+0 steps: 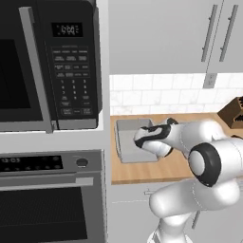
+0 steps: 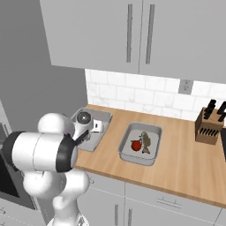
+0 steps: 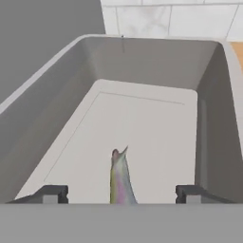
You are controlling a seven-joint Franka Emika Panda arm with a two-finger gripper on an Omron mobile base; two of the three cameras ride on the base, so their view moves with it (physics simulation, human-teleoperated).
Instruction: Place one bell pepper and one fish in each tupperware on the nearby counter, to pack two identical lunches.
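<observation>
Gripper (image 3: 121, 193): jaws spread wide, gripping nothing, low inside left tupperware (image 1: 124, 142).
Fish (image 3: 121, 180): between fingertips (image 3: 53, 193), apparently lying on tub floor; might catch on a fingertip if lifted carelessly.
Right tupperware (image 2: 152, 156): further right on counter (image 2: 185, 163), holding bell pepper (image 2: 136, 145) plus fish.
Pending: left tub lacks visible pepper.

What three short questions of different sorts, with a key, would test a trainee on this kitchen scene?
1. True or false: the fish lies on the floor of the left tupperware, between the open jaws of the gripper.
2. What does the right tupperware hold? A) nothing B) a red bell pepper and a fish C) two peppers
3. Fill in: the knife block stands on the ______.
Key: 1 true; 2 B; 3 counter.
</observation>
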